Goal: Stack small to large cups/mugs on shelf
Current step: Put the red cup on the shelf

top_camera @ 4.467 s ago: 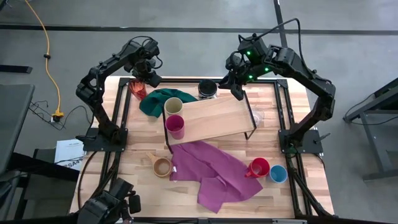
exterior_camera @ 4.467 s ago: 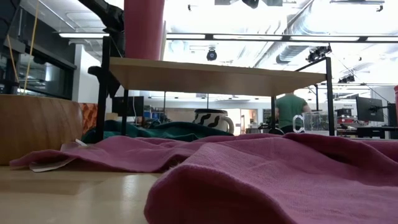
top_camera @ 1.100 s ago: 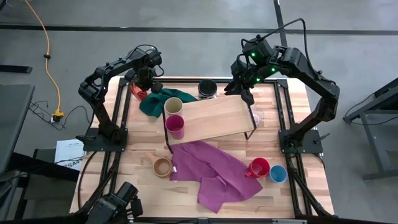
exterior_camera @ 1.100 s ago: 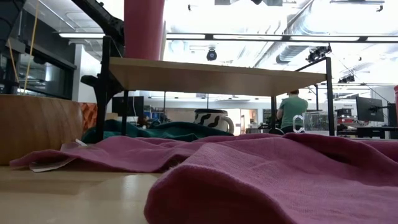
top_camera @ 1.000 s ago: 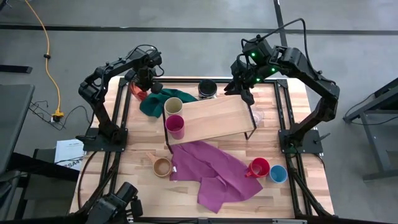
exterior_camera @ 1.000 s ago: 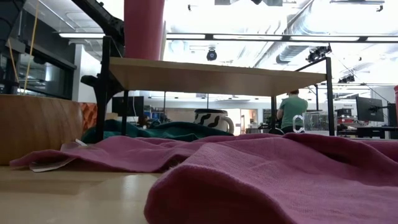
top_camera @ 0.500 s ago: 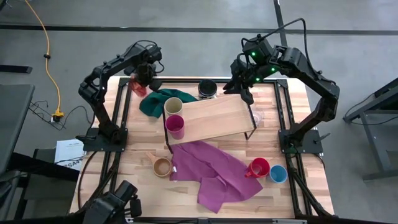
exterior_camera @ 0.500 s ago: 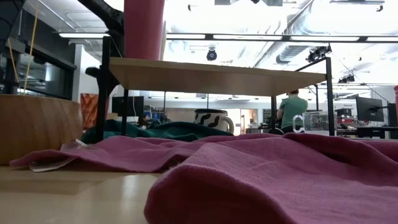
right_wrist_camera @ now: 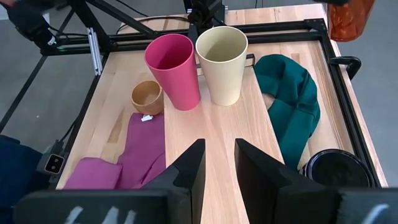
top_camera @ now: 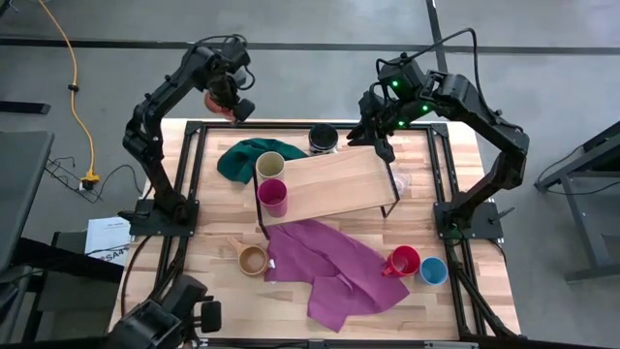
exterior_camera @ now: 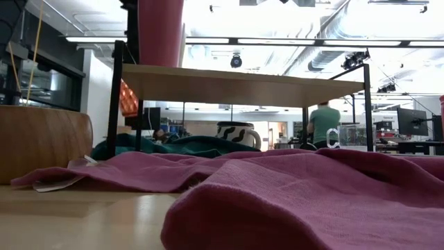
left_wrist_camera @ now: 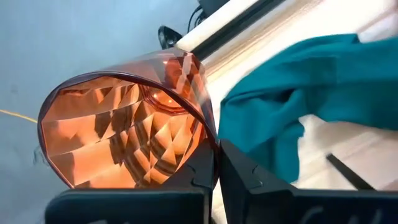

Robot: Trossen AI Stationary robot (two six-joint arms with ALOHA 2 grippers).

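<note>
My left gripper (top_camera: 229, 100) is shut on the translucent red cup (left_wrist_camera: 124, 134), raised above the table's far left corner; the low view shows the red cup (exterior_camera: 128, 97) in the air behind a shelf leg. The shelf (top_camera: 339, 182) carries the cream cup (top_camera: 269, 165) and the magenta cup (top_camera: 273, 197) upright at its left end. My right gripper (right_wrist_camera: 217, 165) hovers open over the shelf's far right end. The striped mug (top_camera: 323, 139), clear glass (top_camera: 401, 180), tan wooden cup (top_camera: 252, 258), red mug (top_camera: 403, 261) and blue cup (top_camera: 433, 270) stand on the table. My left gripper pinches the red cup's wall at the rim (left_wrist_camera: 208, 140), one finger inside the cup and one outside. The cup's open mouth faces the wrist camera. The cup is lifted clear of the table and looks tilted.
A green cloth (top_camera: 242, 155) lies crumpled at the far left beside the shelf, and a purple cloth (top_camera: 329, 267) is spread over the near middle. A black metal frame (top_camera: 194, 184) runs along the table's edges. A person stands in the room beyond the table (exterior_camera: 320, 121).
My left gripper has risen from the table's far left corner and gone toward the far edge, carrying the red cup. The cup stood on the table beside the green cloth a second ago and now hangs clear above it.
</note>
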